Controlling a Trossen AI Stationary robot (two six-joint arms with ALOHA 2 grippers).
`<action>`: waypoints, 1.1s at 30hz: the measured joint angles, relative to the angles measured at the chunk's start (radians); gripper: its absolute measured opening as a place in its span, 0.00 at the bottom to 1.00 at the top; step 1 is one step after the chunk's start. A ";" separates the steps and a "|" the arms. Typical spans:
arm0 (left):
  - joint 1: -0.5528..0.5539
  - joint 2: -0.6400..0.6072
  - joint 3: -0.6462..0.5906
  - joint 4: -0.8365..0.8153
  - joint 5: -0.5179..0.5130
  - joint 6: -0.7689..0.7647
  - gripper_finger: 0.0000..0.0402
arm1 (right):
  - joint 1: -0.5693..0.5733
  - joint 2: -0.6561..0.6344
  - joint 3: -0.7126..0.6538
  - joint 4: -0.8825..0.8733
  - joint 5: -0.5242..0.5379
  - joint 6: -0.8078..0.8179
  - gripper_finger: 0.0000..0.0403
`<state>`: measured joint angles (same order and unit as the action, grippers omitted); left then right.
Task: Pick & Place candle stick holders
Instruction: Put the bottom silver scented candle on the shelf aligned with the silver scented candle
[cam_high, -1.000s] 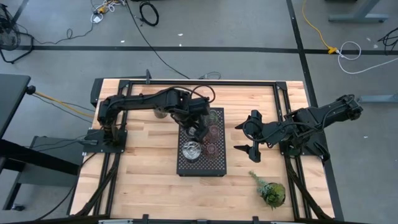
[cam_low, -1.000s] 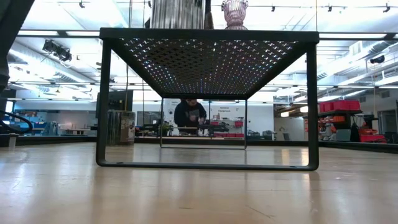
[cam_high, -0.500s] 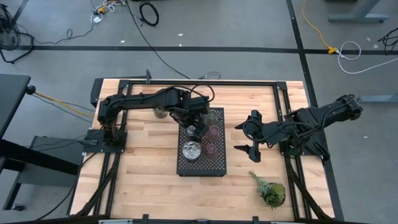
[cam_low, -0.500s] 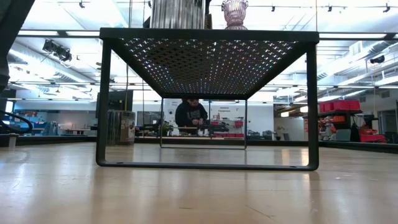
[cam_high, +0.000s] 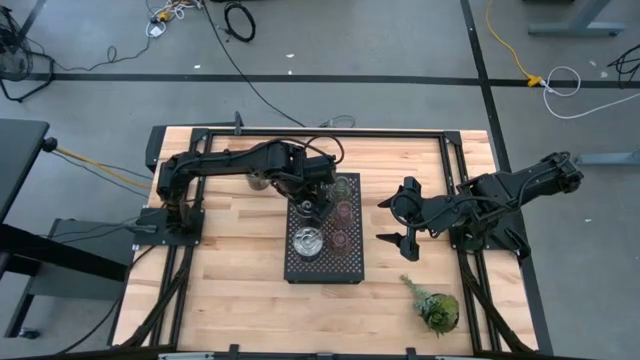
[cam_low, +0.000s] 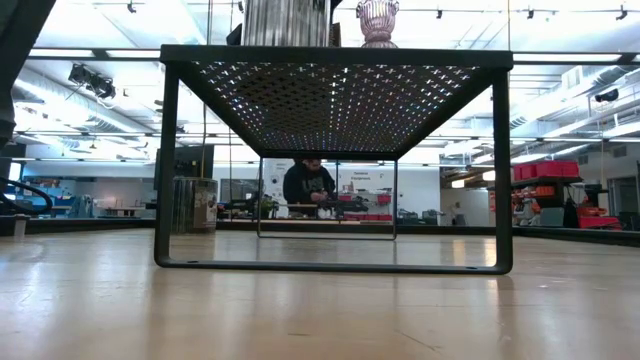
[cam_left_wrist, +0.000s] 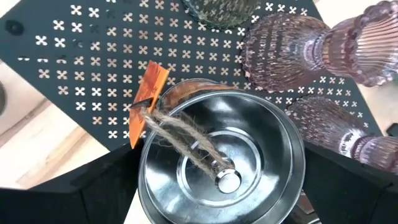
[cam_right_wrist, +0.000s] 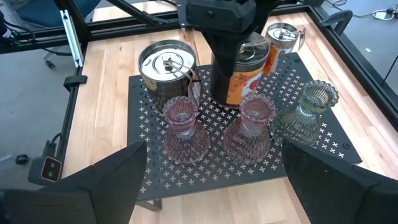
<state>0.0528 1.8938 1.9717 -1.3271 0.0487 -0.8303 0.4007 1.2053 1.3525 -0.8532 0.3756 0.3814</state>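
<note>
A black perforated tray (cam_high: 325, 262) stands mid-table. On it are a silvery cup holder (cam_high: 307, 242), two pinkish holders (cam_high: 345, 210) (cam_high: 338, 240) and a pale green glass one (cam_high: 343, 187). My left gripper (cam_high: 314, 206) is over the tray's far left part, open around another silvery cup (cam_left_wrist: 221, 155), which has a twine loop and an orange tag. A third silvery cup (cam_high: 258, 182) stands on the table left of the tray. My right gripper (cam_high: 400, 225) is open and empty, right of the tray. It also shows in the right wrist view (cam_right_wrist: 211, 186). My left gripper has the silvery cup's round wall (cam_left_wrist: 144, 168) between its two open fingers, one on each outer side. The fingers come from above, pointing down. The cup (cam_right_wrist: 239, 78) is upright, its open top up. Its base rests on the tray.
A leafy green sprig (cam_high: 432, 305) lies on the table at the near right. A black frame rail (cam_high: 330, 132) runs along the table's far edge. In the low view the tray's top (cam_low: 335, 55) stands on legs. A person (cam_low: 308, 185) is far behind it.
My left gripper has drawn back a little toward the table's left edge over the tray, with the silvery cup still standing upright.
</note>
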 joint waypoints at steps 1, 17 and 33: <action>0.000 0.000 0.000 -0.005 -0.003 0.000 1.00 | 0.000 0.000 0.000 0.000 0.000 -0.002 0.91; 0.000 0.000 0.000 -0.010 -0.030 0.005 1.00 | 0.000 0.000 0.000 0.000 0.000 -0.003 0.91; 0.000 -0.001 0.000 -0.009 0.002 0.007 1.00 | 0.000 0.000 0.000 0.000 0.000 -0.003 0.91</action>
<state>0.0532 1.8927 1.9717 -1.3360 0.0511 -0.8234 0.4010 1.2053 1.3525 -0.8532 0.3759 0.3786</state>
